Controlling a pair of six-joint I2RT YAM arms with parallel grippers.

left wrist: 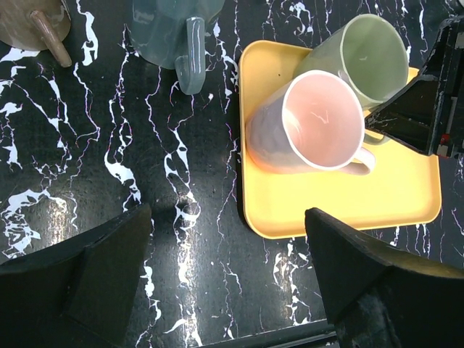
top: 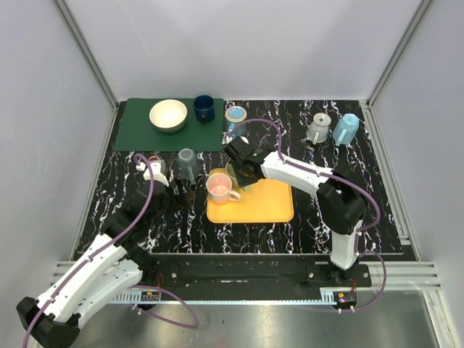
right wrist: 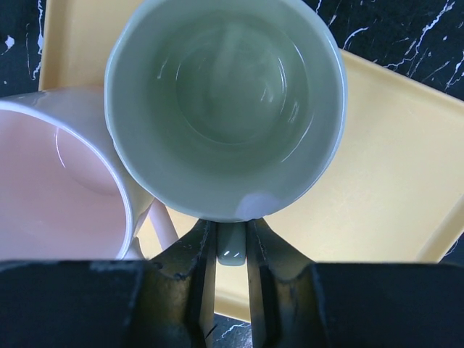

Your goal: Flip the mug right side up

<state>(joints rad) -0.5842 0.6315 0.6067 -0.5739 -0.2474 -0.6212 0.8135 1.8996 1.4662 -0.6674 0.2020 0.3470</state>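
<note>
right claw (right wrist: pixel 232 235) is clamped on handle (right wrist: pixel 232 254) of green mug (right wrist: pixel 225 94) — mug is tilted over yellow tray (right wrist: pixel 377 181), beside pink mug (right wrist: pixel 58 188) | left claw (left wrist: pixel 228 225) is held wide open — empty, above worktop (left wrist: pixel 72 145)

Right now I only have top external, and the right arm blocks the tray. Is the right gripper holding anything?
Observer: Yes. Right wrist shows the right gripper shut on the handle of the green mug.
Operator: Which way is its mouth?
Observer: It faces the wrist camera, and the inside looks empty.
Operator: Clear of the pink mug?
Observer: No. Left wrist shows the pink mug side by side with it on the tray, and they look to be touching.
</note>
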